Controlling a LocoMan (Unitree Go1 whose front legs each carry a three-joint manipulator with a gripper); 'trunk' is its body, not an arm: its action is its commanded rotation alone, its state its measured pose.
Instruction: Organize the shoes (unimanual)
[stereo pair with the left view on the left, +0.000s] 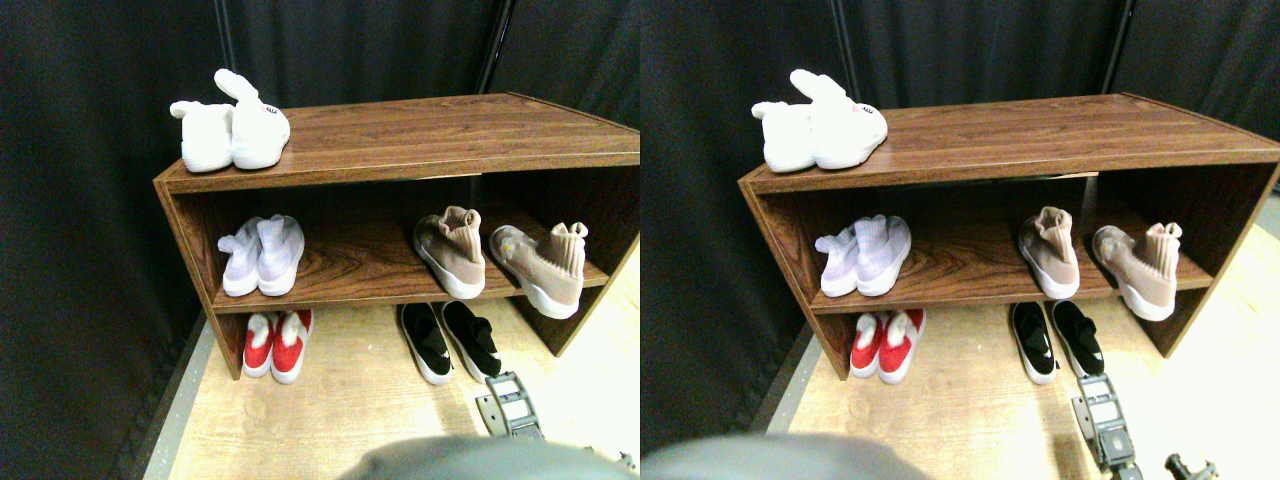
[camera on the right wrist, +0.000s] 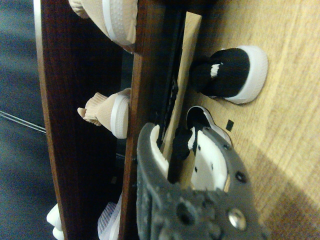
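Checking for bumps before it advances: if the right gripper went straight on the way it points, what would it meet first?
Probably the nearer black slip-on on the floor, straight ahead of the right gripper; depth is unclear.

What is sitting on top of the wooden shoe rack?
Only a pair of white shoes at the left end of the shoe rack's top board; its far right end is cut off.

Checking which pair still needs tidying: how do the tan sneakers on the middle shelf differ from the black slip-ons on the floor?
The tan sneakers stand apart, the right-hand one angled with its sole past the shelf edge; the black slip-ons lie close and parallel. The tan sneakers have tall knit collars; the black slip-ons are low-cut. The right gripper is near the black slip-ons, not the tan sneakers. Both pairs have white soles.
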